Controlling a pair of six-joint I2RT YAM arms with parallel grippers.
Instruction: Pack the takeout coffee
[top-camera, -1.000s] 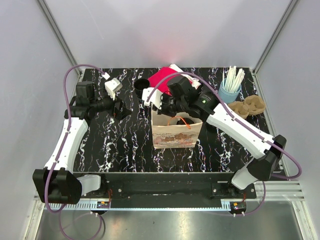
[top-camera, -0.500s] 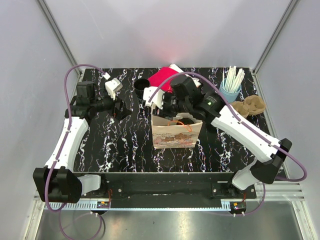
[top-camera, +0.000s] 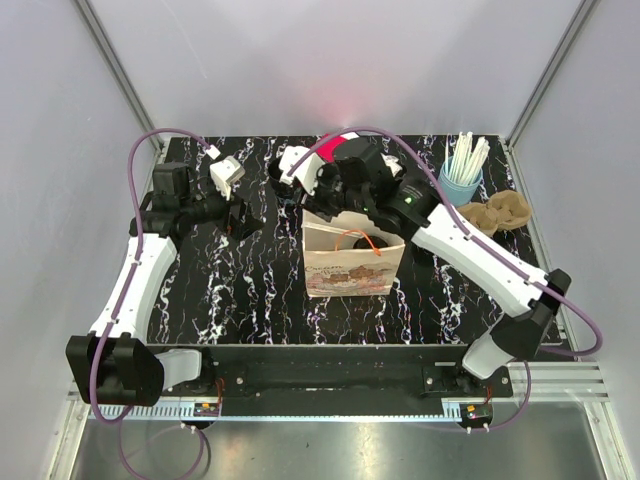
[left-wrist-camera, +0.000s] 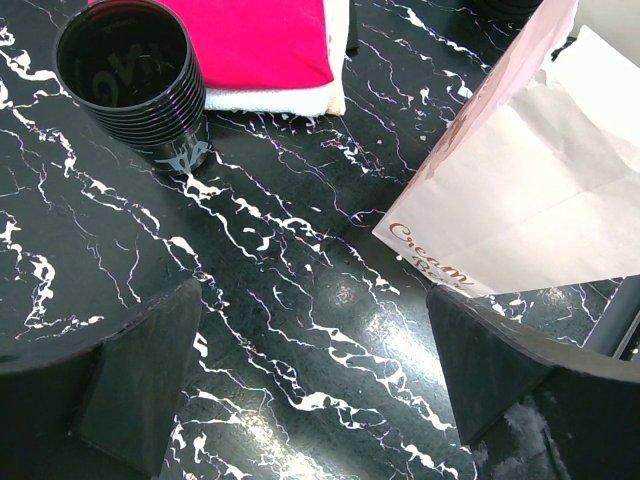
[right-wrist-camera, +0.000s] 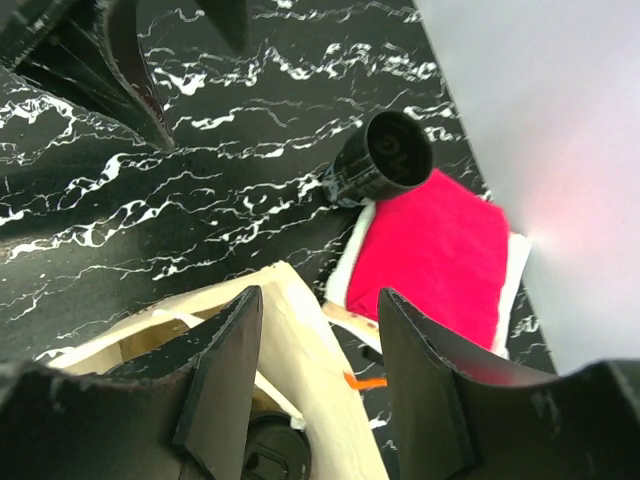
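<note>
The pale printed paper bag (top-camera: 352, 262) stands mid-table with a black round item (right-wrist-camera: 270, 455) inside. Behind it lies the pink folded napkin stack (right-wrist-camera: 435, 250), and the black ribbed plastic cup stack (left-wrist-camera: 130, 80) is just left of that. At far right stand a blue cup of white straws (top-camera: 460, 178) and a brown pulp carrier (top-camera: 497, 212). My right gripper (right-wrist-camera: 320, 300) hangs over the bag's back rim, and my left gripper (left-wrist-camera: 312, 295) is left of the bag
</note>
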